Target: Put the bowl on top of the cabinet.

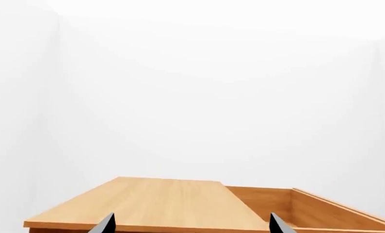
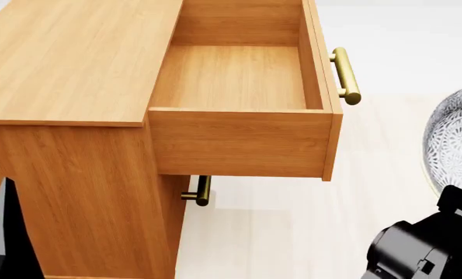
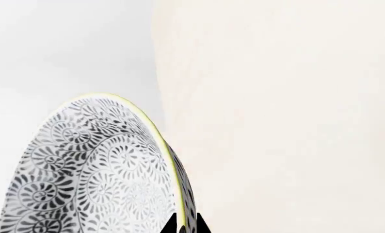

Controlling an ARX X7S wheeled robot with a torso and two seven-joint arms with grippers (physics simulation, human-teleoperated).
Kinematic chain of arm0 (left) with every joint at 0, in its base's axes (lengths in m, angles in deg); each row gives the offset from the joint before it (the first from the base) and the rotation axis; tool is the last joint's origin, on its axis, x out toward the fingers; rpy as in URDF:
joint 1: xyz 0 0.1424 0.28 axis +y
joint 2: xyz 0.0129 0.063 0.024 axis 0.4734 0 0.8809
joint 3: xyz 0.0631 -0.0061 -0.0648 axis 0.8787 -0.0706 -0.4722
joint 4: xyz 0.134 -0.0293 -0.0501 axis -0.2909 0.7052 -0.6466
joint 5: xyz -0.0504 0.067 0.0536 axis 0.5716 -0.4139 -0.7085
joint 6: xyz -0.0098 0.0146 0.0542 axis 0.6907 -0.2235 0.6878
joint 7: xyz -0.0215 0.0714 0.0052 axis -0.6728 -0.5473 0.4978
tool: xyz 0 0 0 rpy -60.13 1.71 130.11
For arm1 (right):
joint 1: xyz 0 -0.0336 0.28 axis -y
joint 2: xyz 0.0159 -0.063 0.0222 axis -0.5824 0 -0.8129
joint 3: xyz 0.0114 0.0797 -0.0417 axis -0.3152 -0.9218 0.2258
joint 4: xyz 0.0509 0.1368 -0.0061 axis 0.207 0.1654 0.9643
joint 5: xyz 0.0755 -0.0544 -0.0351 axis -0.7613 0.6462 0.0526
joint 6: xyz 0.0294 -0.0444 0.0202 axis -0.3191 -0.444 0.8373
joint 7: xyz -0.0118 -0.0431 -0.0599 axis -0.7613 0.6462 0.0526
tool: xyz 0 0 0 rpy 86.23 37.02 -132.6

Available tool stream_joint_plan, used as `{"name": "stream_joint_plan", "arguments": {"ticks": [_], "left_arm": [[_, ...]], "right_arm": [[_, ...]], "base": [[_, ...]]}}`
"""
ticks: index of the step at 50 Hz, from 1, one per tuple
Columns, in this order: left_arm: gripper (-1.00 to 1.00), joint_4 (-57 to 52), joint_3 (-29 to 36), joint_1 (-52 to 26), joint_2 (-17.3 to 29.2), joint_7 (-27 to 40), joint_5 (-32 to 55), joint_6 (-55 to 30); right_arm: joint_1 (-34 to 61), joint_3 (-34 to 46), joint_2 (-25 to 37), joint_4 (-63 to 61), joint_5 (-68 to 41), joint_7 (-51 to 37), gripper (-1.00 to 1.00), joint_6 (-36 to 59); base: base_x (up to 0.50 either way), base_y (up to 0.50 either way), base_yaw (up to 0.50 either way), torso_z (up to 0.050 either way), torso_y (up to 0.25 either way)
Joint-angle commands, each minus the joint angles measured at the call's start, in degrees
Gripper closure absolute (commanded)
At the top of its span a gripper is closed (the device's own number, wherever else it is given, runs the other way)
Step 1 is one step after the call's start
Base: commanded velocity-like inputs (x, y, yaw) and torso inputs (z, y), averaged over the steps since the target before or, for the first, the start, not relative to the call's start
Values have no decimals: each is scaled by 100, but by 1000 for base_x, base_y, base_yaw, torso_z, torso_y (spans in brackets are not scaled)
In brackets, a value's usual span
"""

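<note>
The bowl (image 2: 453, 136), white with a dark floral pattern and a pale yellow rim, hangs tilted on edge at the far right of the head view, off to the right of the cabinet (image 2: 68, 64). My right gripper (image 3: 185, 226) is shut on the bowl (image 3: 95, 174), pinching its rim between both fingertips. The cabinet's flat wooden top (image 1: 153, 201) lies just ahead of my left gripper (image 1: 191, 224), which is open with nothing between its fingers. Only the tips of those fingers show.
The cabinet's top drawer (image 2: 239, 78) is pulled out and has nothing in it; its brass bar handle (image 2: 345, 75) faces right. A second brass handle (image 2: 200, 190) sits below. Pale floor lies to the right. White walls stand behind the cabinet.
</note>
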Motion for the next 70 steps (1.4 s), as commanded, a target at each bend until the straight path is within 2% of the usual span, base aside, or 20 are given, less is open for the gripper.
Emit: {"name": "stream_joint_plan", "arguments": {"ticks": [1,5,11,23,41,52,61,67,70], "left_arm": [[-100,-10,-27,-9,23,11,36,16],[-100,-45,-50,-12,44,38,73,-2],[-100,-74,-64,-7,59,57,86,5],[-100,-91,-38,-22,54,71,85,-12],[-100,-119,18,-35,48,91,45,-52],[-100,-100,94,-59,13,71,-12,-74],[-100,-112,95,-60,27,85,2,-83],[-100,-39,84,-46,24,63,13,-14],[-100,-23,81,-41,22,65,20,1]], "right_arm": [[368,396,156,-603,432,-373,100,428],[503,458,255,-816,386,-450,100,610],[712,468,446,-1213,-370,-274,100,1260],[1301,537,900,-1687,-1071,-343,100,2147],[2855,1433,1511,-1145,-1735,-541,100,4308],[3844,2056,1576,-426,-1952,-51,100,5605],[5000,2661,1039,960,-1915,63,100,6529],[6389,3159,182,3353,-1877,243,100,7498],[7103,3441,-390,4828,-1650,782,100,7703]], "base": [[0,0,0,0,0],[0,0,0,0,0],[0,0,0,0,0],[0,0,0,0,0],[0,0,0,0,1],[0,0,0,0,0],[0,0,0,0,0],[0,0,0,0,0],[0,0,0,0,0]]}}
